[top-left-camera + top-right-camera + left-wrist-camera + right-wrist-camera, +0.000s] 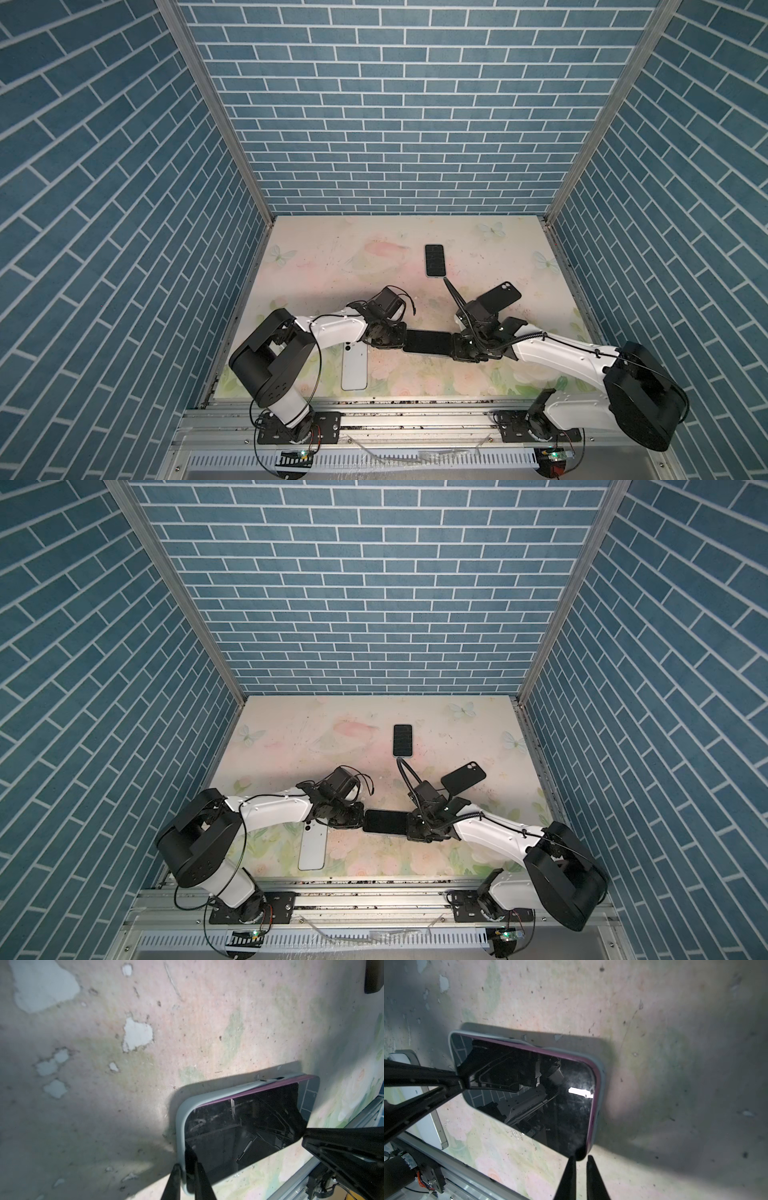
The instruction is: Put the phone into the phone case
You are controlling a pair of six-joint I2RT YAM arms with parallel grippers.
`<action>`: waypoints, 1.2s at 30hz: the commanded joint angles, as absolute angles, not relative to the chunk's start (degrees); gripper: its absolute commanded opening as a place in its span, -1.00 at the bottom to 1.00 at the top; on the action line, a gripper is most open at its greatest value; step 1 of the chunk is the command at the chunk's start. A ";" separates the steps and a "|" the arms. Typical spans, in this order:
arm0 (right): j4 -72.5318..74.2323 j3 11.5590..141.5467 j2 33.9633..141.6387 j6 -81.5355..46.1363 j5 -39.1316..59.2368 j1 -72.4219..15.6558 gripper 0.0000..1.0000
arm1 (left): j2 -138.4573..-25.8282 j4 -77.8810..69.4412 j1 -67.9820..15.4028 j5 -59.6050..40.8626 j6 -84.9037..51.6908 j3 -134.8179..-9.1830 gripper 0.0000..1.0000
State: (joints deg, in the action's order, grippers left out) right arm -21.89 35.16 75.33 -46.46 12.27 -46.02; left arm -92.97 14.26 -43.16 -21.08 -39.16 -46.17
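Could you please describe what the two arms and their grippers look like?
Both the left arm and right arm have white links, bulky black joint housings and black cables. The left gripper and right gripper are black, with fingers tapering to narrow tips.

arms [336, 330]: white shells, black joints | cables [453, 294]: black | hand fingers [173, 1186]: black, tapered

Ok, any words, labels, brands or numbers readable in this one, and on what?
None can be read.
phone in grey case: dark screen, reflections only.
far phone: dark screen, no text.
black case: no logo seen.
white phone: blank back.
circuit boards on the front rail: markings too small to read.
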 commanded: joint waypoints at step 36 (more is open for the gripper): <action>-25.43 37.69 80.64 -45.51 9.37 -46.73 -1.00 | -95.65 14.82 -43.68 -22.03 -38.24 -45.72 -0.70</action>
State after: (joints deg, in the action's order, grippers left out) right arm -25.15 38.22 79.50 -46.44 11.53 -46.13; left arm -93.49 14.20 -42.89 -21.93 -39.16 -46.37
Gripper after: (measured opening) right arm 0.046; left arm 0.150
